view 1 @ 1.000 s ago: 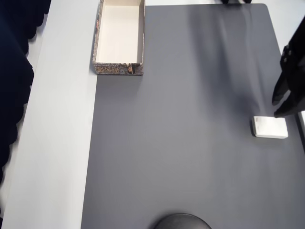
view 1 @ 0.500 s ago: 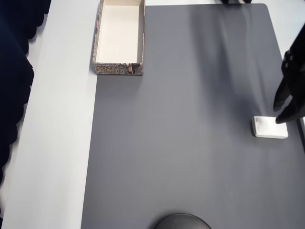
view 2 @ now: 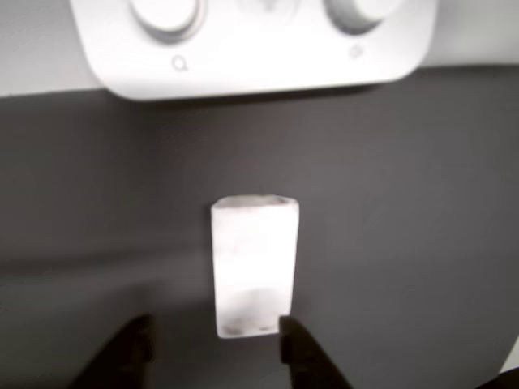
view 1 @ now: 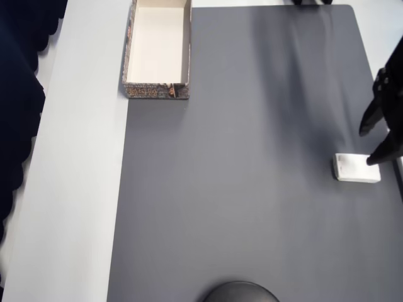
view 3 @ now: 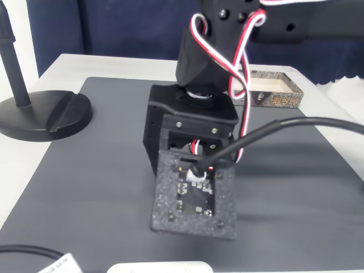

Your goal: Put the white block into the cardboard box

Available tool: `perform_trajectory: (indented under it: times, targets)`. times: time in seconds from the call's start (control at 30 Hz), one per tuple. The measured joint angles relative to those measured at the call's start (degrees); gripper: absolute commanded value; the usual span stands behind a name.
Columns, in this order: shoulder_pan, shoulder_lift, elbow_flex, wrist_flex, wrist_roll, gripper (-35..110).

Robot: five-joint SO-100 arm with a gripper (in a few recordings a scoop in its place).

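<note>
The white block (view 1: 356,168) lies flat near the right edge of the grey mat (view 1: 252,189). My gripper (view 1: 368,146) is open just above the block's right end, and one fingertip (view 1: 373,160) overlaps the block's top edge. In the wrist view the block (view 2: 255,263) stands lengthwise ahead of the open gripper (view 2: 215,347), its near end between the two dark fingertips, the right one (view 2: 293,344) at its corner. The cardboard box (view 1: 157,47) sits far off at the top left, cream inside and with nothing in it. In the fixed view the box (view 3: 274,91) stands behind the arm.
A white device with round knobs (view 2: 251,40) lies just past the block, off the mat. A black stand base (view 3: 42,114) sits at the mat's far end, seen as a dark dome (view 1: 240,292) from overhead. Dark blue cloth (view 1: 16,94) borders the left side.
The gripper has moved down the picture towards the block, and its lower fingertip now overlaps the block's right end. The block and box have not moved.
</note>
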Motion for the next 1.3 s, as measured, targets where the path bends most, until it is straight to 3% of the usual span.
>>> perform_trajectory:
  times: [1.3]
  targets:
    - [0.4, -5.4, -4.6, -4.3, 0.4, 27]
